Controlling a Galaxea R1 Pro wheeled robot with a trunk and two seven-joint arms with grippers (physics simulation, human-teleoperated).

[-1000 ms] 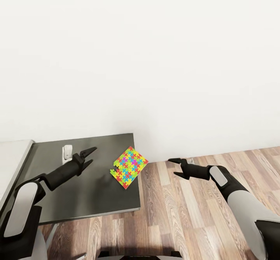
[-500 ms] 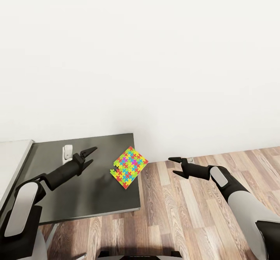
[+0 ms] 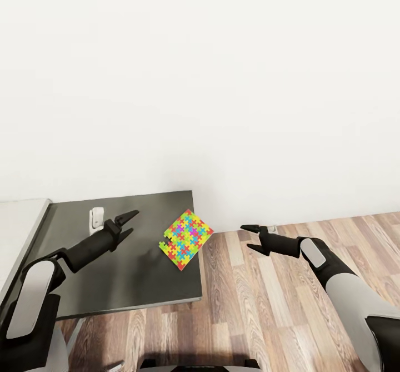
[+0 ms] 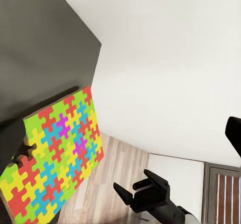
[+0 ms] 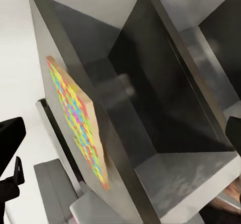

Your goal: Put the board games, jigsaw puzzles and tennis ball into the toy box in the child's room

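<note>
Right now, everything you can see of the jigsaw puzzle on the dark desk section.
The jigsaw puzzle is a thin, flat, rigid-looking sheet of interlocked yellow, red, blue, green and pink pieces with jagged edges. It lies flat on the dark grey desk top, turned diagonally near the right edge, one corner overhanging. Nothing else touches it; both grippers are apart from it.

We see the desk [image 3: 111, 283] cut off at the head view's left edge, so we cannot follow its light grey part further. A small white object [image 3: 96, 218] stands on the dark top behind the left gripper [image 3: 129, 223]; it is too small for us to name. In the left wrist view the puzzle [image 4: 55, 153] runs off the picture's edge. In the right wrist view the underside of the desk is dark, and we cannot make out its far end.
</note>
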